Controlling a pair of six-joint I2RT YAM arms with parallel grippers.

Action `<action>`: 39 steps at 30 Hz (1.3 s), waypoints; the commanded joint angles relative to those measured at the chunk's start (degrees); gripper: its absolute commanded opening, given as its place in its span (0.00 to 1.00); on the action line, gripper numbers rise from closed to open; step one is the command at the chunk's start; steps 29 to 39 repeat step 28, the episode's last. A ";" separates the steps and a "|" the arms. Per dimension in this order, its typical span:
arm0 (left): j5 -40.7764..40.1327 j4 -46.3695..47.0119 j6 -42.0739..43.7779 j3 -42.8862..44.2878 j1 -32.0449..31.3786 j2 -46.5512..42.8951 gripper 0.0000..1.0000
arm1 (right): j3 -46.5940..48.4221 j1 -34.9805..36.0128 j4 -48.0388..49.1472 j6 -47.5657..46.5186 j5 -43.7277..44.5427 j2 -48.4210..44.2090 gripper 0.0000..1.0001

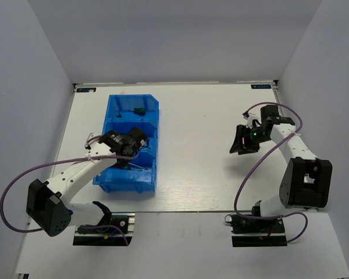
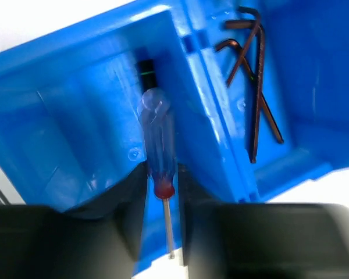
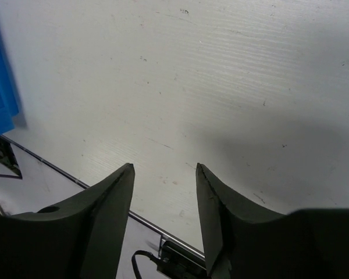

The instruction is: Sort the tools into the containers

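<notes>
the left pincer (image 2: 161, 172) hangs over the blue bin (image 1: 113, 108), at the lower middle of its wrist view. a blue-handled screwdriver (image 2: 157, 136) sits between its fingers, handle pointing up the frame into the left section; the blur hides whether it is gripped or loose. brown hex keys (image 2: 256, 87) lie in the section at upper right. the right pincer (image 3: 163, 174) is open with nothing in it, above the white table (image 3: 232, 70).

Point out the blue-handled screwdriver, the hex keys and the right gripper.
blue-handled screwdriver (image 2: 157, 136), left wrist view, mid-handle.
hex keys (image 2: 257, 99), left wrist view, a long shank.
right gripper (image 3: 163, 168), right wrist view, between fingertips.
</notes>
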 commanded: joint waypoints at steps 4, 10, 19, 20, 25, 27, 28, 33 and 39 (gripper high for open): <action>0.66 -3.32 -0.63 0.58 0.54 -1.47 0.71 | 1.01 0.31 -0.83 -1.63 -4.61 0.52 0.68; -1.71 1.92 18.07 9.36 -1.21 0.90 0.84 | 2.33 0.93 -0.13 -5.58 -5.32 0.44 0.88; 31.46 52.11 83.33 -0.82 -2.27 -9.04 1.00 | 1.89 4.88 5.23 -7.17 4.59 -4.30 0.91; 34.81 49.79 87.32 1.79 -2.27 -6.07 1.00 | 1.98 4.71 6.37 -4.56 7.74 -5.09 0.91; 37.75 48.26 94.55 6.91 -2.89 -2.62 1.00 | 2.16 4.62 9.10 -1.89 17.18 -8.96 0.91; 37.75 50.02 95.35 6.91 -2.89 -2.62 1.00 | 1.46 4.62 9.80 -1.72 19.28 -11.32 0.91; 37.75 51.42 96.31 6.91 -2.89 -3.14 1.00 | -0.55 4.62 10.94 -1.98 19.20 -12.30 0.91; 37.75 51.42 96.31 6.91 -2.89 -3.14 1.00 | -0.55 4.62 10.94 -1.98 19.20 -12.30 0.91; 37.75 51.42 96.31 6.91 -2.89 -3.14 1.00 | -0.55 4.62 10.94 -1.98 19.20 -12.30 0.91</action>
